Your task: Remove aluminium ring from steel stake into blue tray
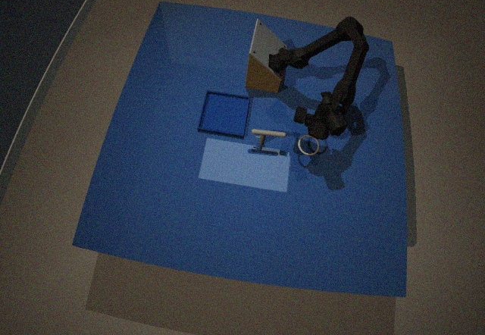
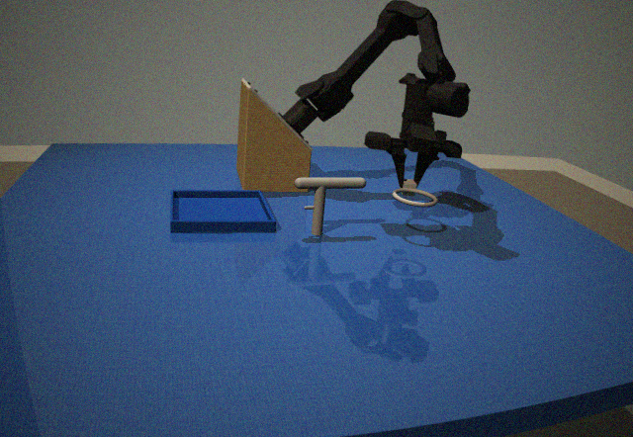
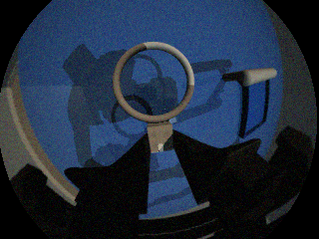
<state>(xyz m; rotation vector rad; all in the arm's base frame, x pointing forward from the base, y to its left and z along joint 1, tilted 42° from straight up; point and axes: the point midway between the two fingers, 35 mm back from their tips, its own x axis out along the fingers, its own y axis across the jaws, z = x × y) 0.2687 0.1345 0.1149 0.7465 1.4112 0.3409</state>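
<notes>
The gripper (image 1: pixel 316 134) (image 2: pixel 408 183) (image 3: pixel 159 134) is narrowed onto the tab (image 2: pixel 409 185) (image 3: pixel 159 135); the ring (image 1: pixel 299 145) (image 2: pixel 414 204) (image 3: pixel 117 80) hangs just beyond the jaws, off the stake (image 1: pixel 261 142) (image 2: pixel 317 213). Swinging low toward the tray (image 1: pixel 221 133) (image 2: pixel 223 226) (image 3: pixel 243 117) could snag it on the cross-bar (image 1: pixel 268 132) (image 2: pixel 329 183) (image 3: pixel 260 76).

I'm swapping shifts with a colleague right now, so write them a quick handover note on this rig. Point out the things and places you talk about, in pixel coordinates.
Pincer: black two-fingered pincer (image 2: pixel 410 185) (image 3: pixel 159 134), shut on the welded tab of the round metal ring (image 1: pixel 299 148) (image 2: pixel 414 204) (image 3: pixel 117 80), held above the table.
Places: steel T-shaped stake (image 1: pixel 268 132) (image 2: pixel 329 183) (image 3: pixel 260 76) stands between ring and square blue tray (image 1: pixel 223 114) (image 2: pixel 223 226) (image 3: pixel 256 107).
Done: ring is off the stake.
Left: lay it flat in the tray, let go, move the pincer away.
</notes>
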